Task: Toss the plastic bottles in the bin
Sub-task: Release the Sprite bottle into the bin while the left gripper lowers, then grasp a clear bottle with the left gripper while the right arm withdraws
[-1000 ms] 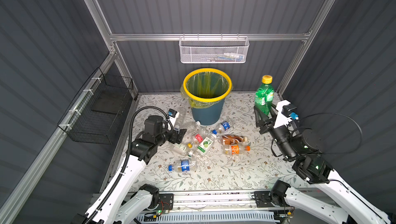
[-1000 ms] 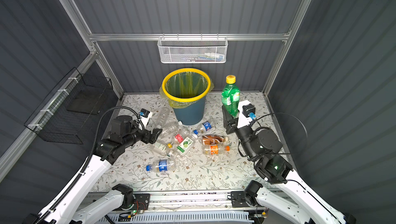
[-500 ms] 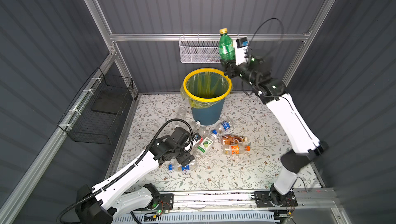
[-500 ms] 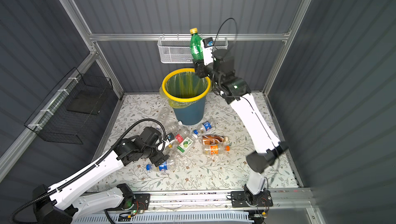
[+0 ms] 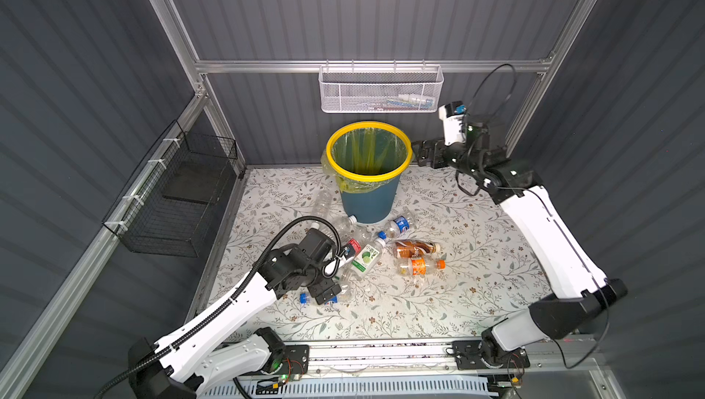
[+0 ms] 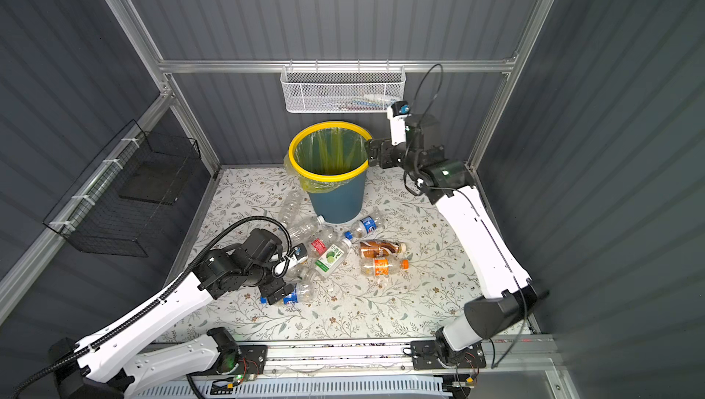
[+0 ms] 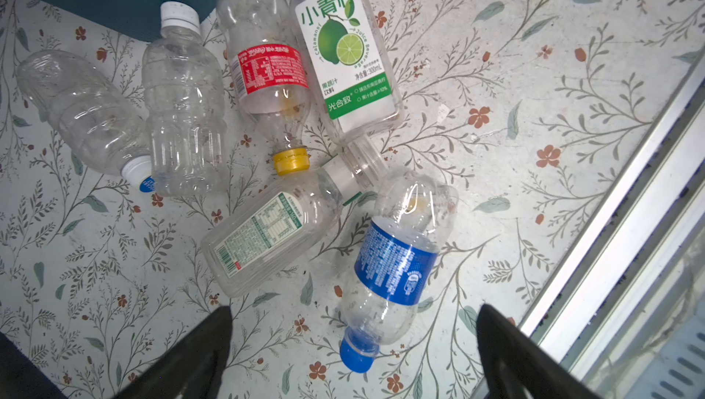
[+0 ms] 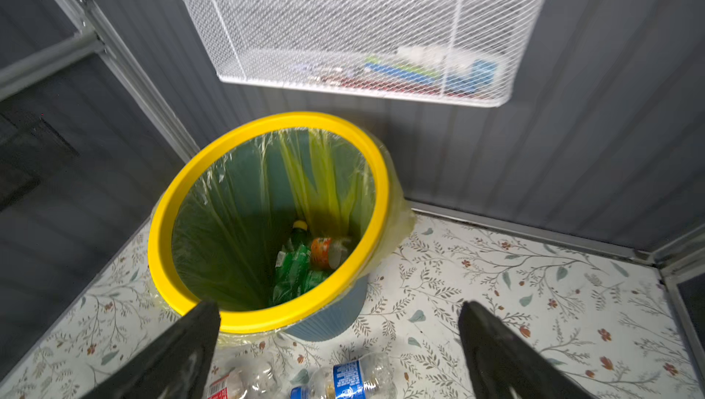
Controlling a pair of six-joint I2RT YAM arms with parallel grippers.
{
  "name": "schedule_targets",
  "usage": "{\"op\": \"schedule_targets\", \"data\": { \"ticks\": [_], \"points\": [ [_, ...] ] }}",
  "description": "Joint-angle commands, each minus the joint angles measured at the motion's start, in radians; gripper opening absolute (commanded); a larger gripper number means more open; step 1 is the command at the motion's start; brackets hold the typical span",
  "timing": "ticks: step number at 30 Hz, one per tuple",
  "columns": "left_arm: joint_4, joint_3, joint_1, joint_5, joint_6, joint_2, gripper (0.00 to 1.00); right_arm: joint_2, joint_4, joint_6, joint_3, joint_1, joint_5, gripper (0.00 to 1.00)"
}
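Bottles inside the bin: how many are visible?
2, low in the bin: a green bottle with yellow cap and an orange-labelled bottle beside it. Others may be hidden.

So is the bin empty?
Not empty: the right wrist view shows a green bottle and an orange-labelled bottle lying at the bottom of the bin.

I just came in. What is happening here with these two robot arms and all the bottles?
Two arms are clearing plastic bottles off the floral table into the bin. The right gripper hangs open and empty beside the bin's rim; a green bottle and an orange-labelled bottle lie inside. The left gripper is open, low over the blue-labelled bottle nearest the table's front edge, not gripping it.
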Motion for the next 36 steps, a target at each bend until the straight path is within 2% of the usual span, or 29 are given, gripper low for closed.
{"op": "schedule_targets", "data": {
  "ticks": [1,13,17,28,36],
  "points": [
    [-0.025,-0.036,-0.005,0.042,0.036,0.019,1.0,-0.049,0.093,0.057,-0.122,-0.033,-0.024,0.99],
    [0.034,-0.119,-0.018,0.061,0.089,0.123,0.99,-0.254,0.235,0.145,-0.454,-0.146,-0.073,0.98],
    [0.049,-0.112,-0.04,0.015,0.081,0.198,0.97,-0.276,0.279,0.159,-0.521,-0.172,-0.099,0.97],
    [0.064,-0.118,-0.072,-0.006,0.082,0.332,0.91,-0.282,0.378,0.236,-0.637,-0.283,-0.209,0.96],
    [0.101,-0.113,-0.092,-0.027,0.071,0.43,0.77,-0.276,0.405,0.266,-0.698,-0.32,-0.247,0.96]
  ]
}}
